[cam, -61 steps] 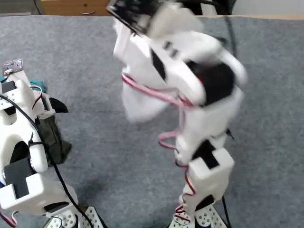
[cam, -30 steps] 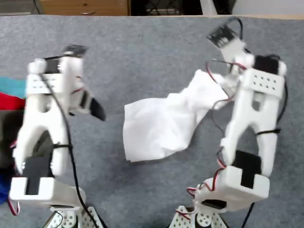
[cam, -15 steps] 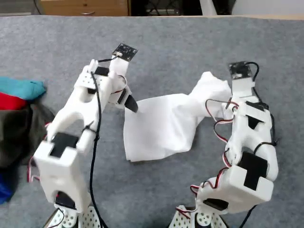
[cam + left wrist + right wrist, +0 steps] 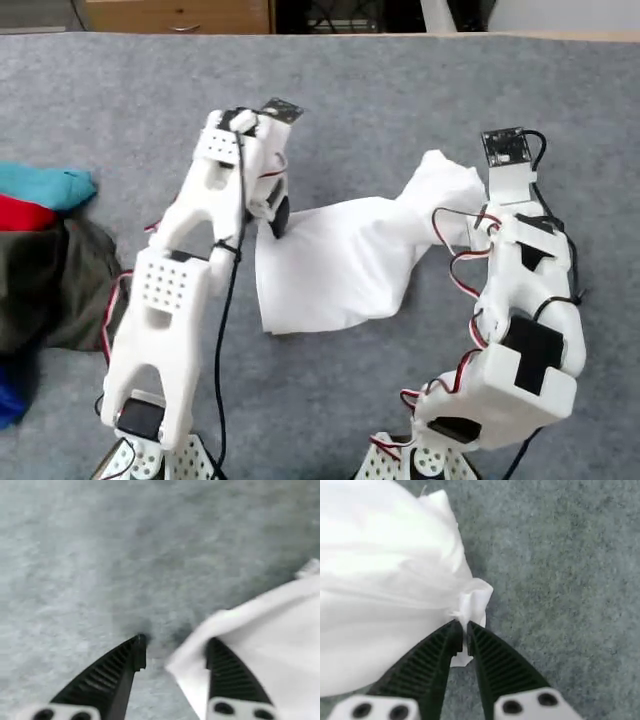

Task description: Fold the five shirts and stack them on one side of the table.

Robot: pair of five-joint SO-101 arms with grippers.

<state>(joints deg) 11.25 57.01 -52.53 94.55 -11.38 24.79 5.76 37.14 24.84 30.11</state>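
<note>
Shirt [image 4: 340, 265]: lying crumpled mid-table [image 4: 400, 90], between both arms.
Left gripper [image 4: 176, 646]: jaws gaping, straddling shirt's corner on the table.
Right gripper [image 4: 462, 628]: clenching shirt's bunched edge.
Pile [image 4: 40, 250]: sitting at table's left edge.

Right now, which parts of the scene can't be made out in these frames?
High view: the pile of clothes is cut by the left edge, so its count is unclear.
High view: the right arm covers one end of the white shirt.
Left wrist view: whether the left gripper touches the shirt is unclear.
</note>
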